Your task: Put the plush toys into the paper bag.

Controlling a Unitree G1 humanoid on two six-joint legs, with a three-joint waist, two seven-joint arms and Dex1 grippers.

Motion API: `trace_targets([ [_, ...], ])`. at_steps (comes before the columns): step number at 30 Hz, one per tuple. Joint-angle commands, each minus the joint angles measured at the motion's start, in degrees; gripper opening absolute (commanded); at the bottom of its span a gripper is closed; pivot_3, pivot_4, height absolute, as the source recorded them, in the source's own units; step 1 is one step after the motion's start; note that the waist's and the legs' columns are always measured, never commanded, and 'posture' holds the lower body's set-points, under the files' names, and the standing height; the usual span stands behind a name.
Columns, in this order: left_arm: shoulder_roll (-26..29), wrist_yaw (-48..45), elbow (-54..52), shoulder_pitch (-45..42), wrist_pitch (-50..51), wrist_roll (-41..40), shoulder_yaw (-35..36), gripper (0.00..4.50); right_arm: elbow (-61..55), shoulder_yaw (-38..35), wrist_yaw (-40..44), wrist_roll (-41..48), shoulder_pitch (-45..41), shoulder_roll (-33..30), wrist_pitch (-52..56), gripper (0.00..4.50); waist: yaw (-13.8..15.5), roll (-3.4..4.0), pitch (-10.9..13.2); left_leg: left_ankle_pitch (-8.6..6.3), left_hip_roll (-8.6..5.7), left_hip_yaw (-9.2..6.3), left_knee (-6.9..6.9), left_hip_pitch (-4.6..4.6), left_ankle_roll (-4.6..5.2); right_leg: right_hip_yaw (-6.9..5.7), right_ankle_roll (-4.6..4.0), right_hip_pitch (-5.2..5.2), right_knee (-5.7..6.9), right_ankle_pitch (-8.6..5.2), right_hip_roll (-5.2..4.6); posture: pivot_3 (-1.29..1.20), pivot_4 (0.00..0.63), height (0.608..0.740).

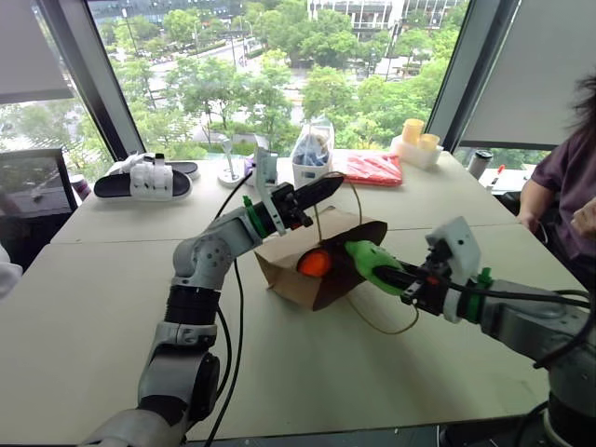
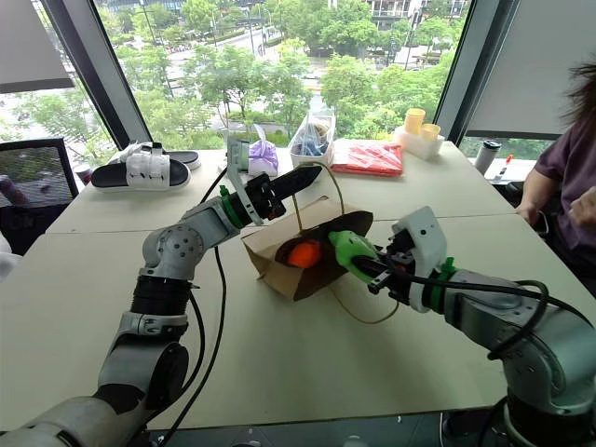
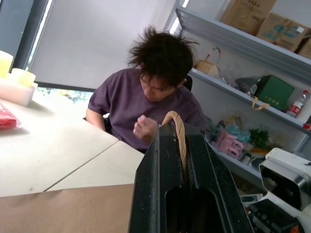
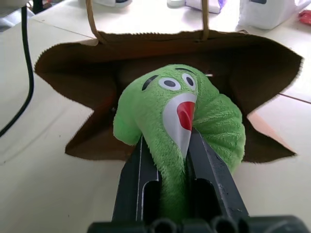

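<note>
Left gripper (image 1: pixel 333 185) fingers clenched on paper bag (image 1: pixel 289 275) cord handle (image 3: pixel 179 136), lifting bag mouth open on counter (image 1: pixel 93 307). Orange plush toy (image 1: pixel 315 264) inside bag. Right gripper (image 4: pixel 167 145) fingers grasping green plush toy (image 4: pixel 194 116) at bag opening.

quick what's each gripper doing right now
Left gripper: shut on the paper bag's cord handle.
Right gripper: shut on the green plush toy at the bag's mouth.
</note>
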Motion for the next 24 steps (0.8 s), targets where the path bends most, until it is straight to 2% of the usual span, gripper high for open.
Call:
trace_targets([
  [1,0.1,-1.0,-3.4,0.3,-0.4,-0.8,0.0,0.00,7.2,7.4,-3.7,-7.0,-3.8,1.8,-6.2,0.02,0.0,0.01,0.0,0.03,-0.01,0.01,-0.01,-0.01,-0.05,0.02,0.00,-0.04,0.04,0.00,-0.02,0.00,0.150,0.740],
  [6,1.3,0.8,-3.9,1.5,0.5,-2.5,3.0,0.00,12.4,11.9,-2.4,-10.5,-5.7,1.9,-11.3,0.02,0.2,0.01,0.0,0.08,-0.03,0.01,-0.03,-0.05,-0.14,-0.01,-0.01,-0.08,0.08,0.00,-0.01,0.00,0.150,0.740],
  [7,1.3,0.9,-4.0,1.6,0.5,-2.6,3.1,0.00,13.5,12.6,-2.4,-11.3,-6.2,2.2,-12.1,0.98,0.1,0.01,0.0,0.09,-0.03,-0.01,-0.02,-0.07,-0.16,-0.01,-0.01,-0.09,0.07,0.00,-0.02,0.00,0.150,0.740],
  [8,1.2,1.1,-4.2,1.6,0.7,-2.8,3.3,0.00,14.2,13.2,-2.1,-11.7,-6.5,2.3,-12.8,1.32,0.1,0.01,0.0,0.14,-0.03,-0.01,-0.02,-0.06,-0.25,0.00,0.00,-0.09,0.07,0.00,-0.02,0.00,0.150,0.740],
  [10,0.8,1.8,-4.0,1.2,1.1,-3.6,4.1,0.00,14.9,13.9,-1.6,-12.2,-6.9,2.5,-13.6,2.27,0.2,0.00,0.0,0.17,-0.03,0.02,-0.02,-0.06,-0.29,-0.01,0.00,-0.08,0.06,0.00,-0.02,0.00,0.150,0.740],
  [14,0.6,2.9,-2.8,0.4,1.0,-4.5,5.3,0.00,14.4,13.7,-1.5,-12.1,-6.7,2.9,-14.0,4.46,0.1,0.00,0.0,0.17,-0.03,0.00,-0.03,-0.07,-0.30,-0.03,0.00,-0.07,0.06,0.00,-0.01,0.00,0.150,0.740],
  [20,0.6,3.3,-0.1,-0.8,-0.1,-4.0,6.0,0.00,8.4,7.5,0.3,-7.6,-2.4,1.8,-13.1,4.46,0.2,0.00,0.0,0.18,-0.04,-0.01,-0.04,-0.07,-0.30,-0.04,-0.01,-0.07,0.06,0.00,-0.01,0.00,0.150,0.740],
  [24,0.2,3.8,0.3,-1.4,-0.1,-4.1,6.1,0.00,3.3,-5.2,1.4,3.2,1.3,1.9,-10.1,4.46,0.3,0.00,0.0,0.17,-0.05,-0.02,-0.02,-0.09,-0.29,-0.03,0.00,-0.05,0.04,0.00,-0.01,0.00,0.150,0.740],
])
